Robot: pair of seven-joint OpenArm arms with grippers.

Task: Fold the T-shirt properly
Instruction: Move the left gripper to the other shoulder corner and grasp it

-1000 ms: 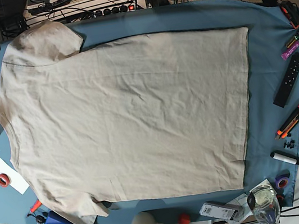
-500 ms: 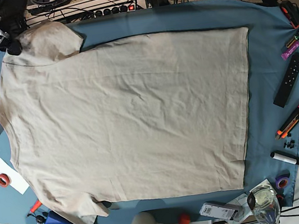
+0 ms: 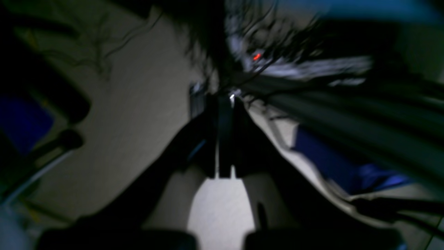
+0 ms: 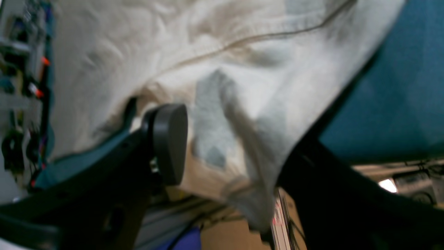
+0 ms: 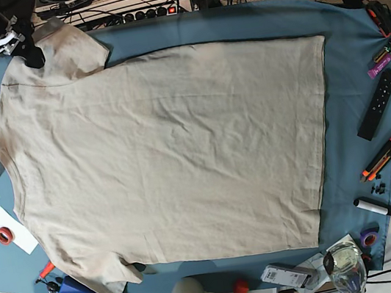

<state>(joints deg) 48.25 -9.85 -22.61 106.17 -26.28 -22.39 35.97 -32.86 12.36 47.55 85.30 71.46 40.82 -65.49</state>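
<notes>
Both arms are moving in now: right gripper (image 4: 229, 146) is gaping over the T-shirt (image 5: 168, 158) sleeve, left gripper (image 3: 224, 139) clenched empty.

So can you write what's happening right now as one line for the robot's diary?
stage: reaching for sleeve | T-shirt: flat, unfolded on tablecloth | right end effector: open around sleeve edge | left end effector: shut, off the shirt
</notes>
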